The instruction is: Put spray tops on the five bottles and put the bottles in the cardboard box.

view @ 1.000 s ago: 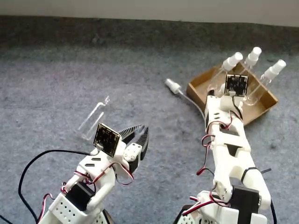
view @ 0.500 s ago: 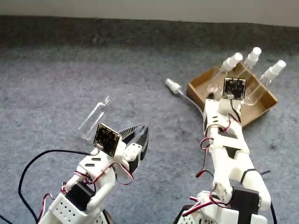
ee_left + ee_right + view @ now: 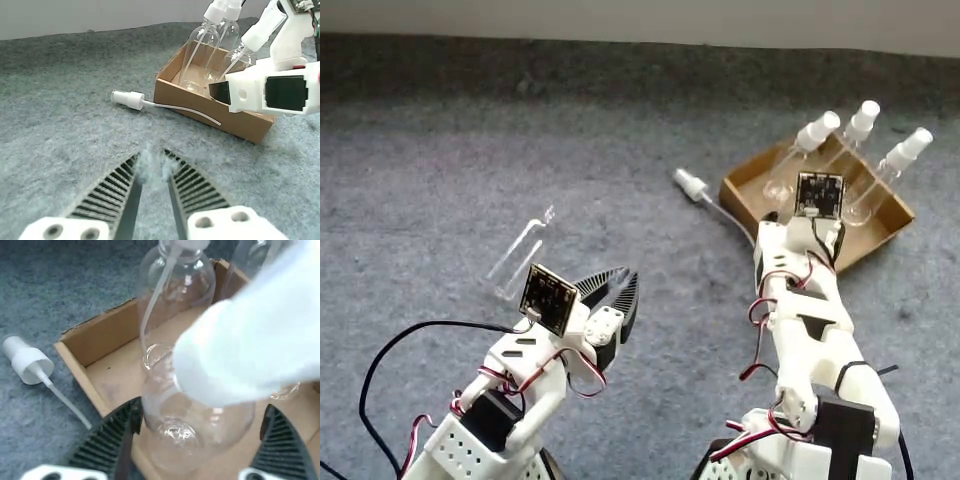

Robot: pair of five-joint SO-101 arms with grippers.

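A cardboard box (image 3: pixel 742 197) sits at the right, holding four clear bottles, three of whose white spray tops (image 3: pixel 817 131) lean out over its far side. My right gripper (image 3: pixel 200 412) hangs open over the box, its fingers (image 3: pixel 116 440) wide apart on either side of a bottle (image 3: pixel 190 430) that rests inside. A loose spray top (image 3: pixel 689 184) with its long tube lies on the carpet just left of the box. Farther left lies an uncapped clear bottle (image 3: pixel 520 255) on its side. My left gripper (image 3: pixel 623 278) is shut and holds nothing, raised over the carpet between that bottle and the box.
Grey carpet (image 3: pixel 620 150) covers the table, with free room at the middle and far left. A pale wall edge (image 3: pixel 640 20) bounds the far side. The right arm (image 3: pixel 805 300) stretches from the near edge to the box.
The right arm has drawn back a little from the box toward its base. The left arm, the loose spray top and the lying bottle have not moved.
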